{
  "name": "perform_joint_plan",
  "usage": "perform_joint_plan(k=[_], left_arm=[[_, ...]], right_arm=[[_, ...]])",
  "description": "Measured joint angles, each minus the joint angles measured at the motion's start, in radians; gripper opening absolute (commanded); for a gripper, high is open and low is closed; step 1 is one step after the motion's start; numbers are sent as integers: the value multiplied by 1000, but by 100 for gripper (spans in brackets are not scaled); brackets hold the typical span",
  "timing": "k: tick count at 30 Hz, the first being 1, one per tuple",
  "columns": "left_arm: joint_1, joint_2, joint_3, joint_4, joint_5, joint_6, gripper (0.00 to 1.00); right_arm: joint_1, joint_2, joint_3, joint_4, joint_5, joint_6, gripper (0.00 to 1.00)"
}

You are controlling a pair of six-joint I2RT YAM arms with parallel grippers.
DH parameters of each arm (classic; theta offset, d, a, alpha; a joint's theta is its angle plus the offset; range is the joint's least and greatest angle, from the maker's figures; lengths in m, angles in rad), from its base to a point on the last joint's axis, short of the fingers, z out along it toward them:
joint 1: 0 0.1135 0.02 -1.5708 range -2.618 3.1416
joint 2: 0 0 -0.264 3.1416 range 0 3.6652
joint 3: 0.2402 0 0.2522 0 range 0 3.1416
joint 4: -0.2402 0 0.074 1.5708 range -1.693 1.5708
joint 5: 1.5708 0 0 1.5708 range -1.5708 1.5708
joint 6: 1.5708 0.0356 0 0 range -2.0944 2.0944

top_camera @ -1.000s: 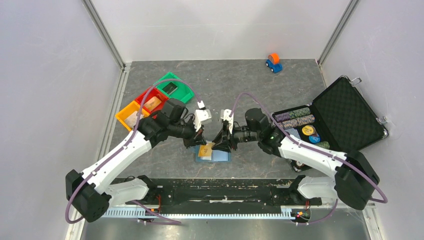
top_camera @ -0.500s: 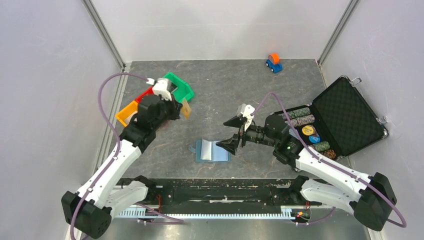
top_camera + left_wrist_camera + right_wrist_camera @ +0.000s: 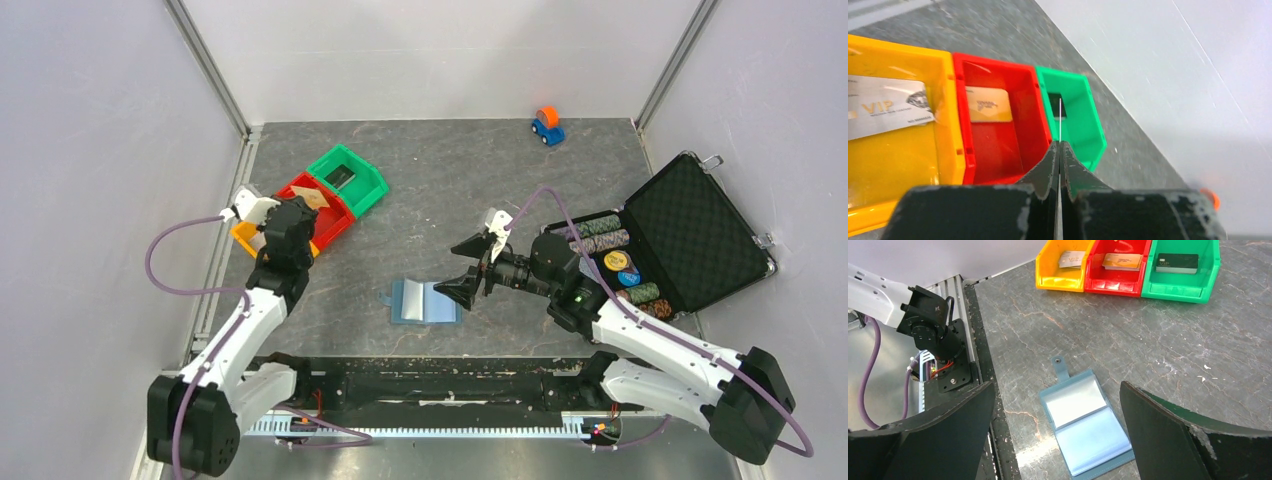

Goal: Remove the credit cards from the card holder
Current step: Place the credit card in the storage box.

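Observation:
The blue card holder point(image 3: 425, 301) lies open and flat on the table, its clear pockets point(image 3: 1088, 425) showing no card. My left gripper point(image 3: 303, 207) is shut on a tan credit card point(image 3: 318, 199), held over the red bin point(image 3: 335, 222). In the left wrist view that card shows edge-on point(image 3: 1060, 120) between the closed fingers point(image 3: 1059, 146). A silver credit card point(image 3: 883, 107) lies in the yellow bin point(image 3: 898, 155), a gold one point(image 3: 988, 104) in the red bin point(image 3: 998, 145), and a dark one point(image 3: 1176, 263) in the green bin point(image 3: 1178, 290). My right gripper point(image 3: 465, 266) hangs wide open, just right of the holder.
A black foam-lined case point(image 3: 700, 230) with poker chips lies open at the right, behind my right arm. A small orange and blue toy car point(image 3: 546, 124) stands near the back wall. The three bins sit in a row at the left edge.
My left gripper lifted the tan card from the holder and carried it left and back over the bins. My right gripper opened wide and rose a little, staying just right of the holder.

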Motion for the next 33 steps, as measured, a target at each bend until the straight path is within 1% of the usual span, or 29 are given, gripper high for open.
perform_joint_plan(k=[5, 8, 15, 23, 29, 33], left_arm=[[2, 113, 3, 68, -196, -102, 2], [4, 188, 17, 78, -283, -147, 2], [17, 337, 61, 86, -410, -261, 2], [40, 500, 129, 117, -440, -325, 2], [46, 579, 158, 190, -443, -322, 2], [55, 618, 168, 236, -432, -294, 2]], right_arm=[[0, -2, 0, 4, -4, 7, 98], [0, -5, 0, 4, -4, 7, 98], [0, -8, -1, 3, -4, 2, 98], [0, -8, -1, -13, 2, -27, 98], [0, -8, -1, -27, 13, -47, 98], [0, -8, -1, -28, 19, -54, 98]])
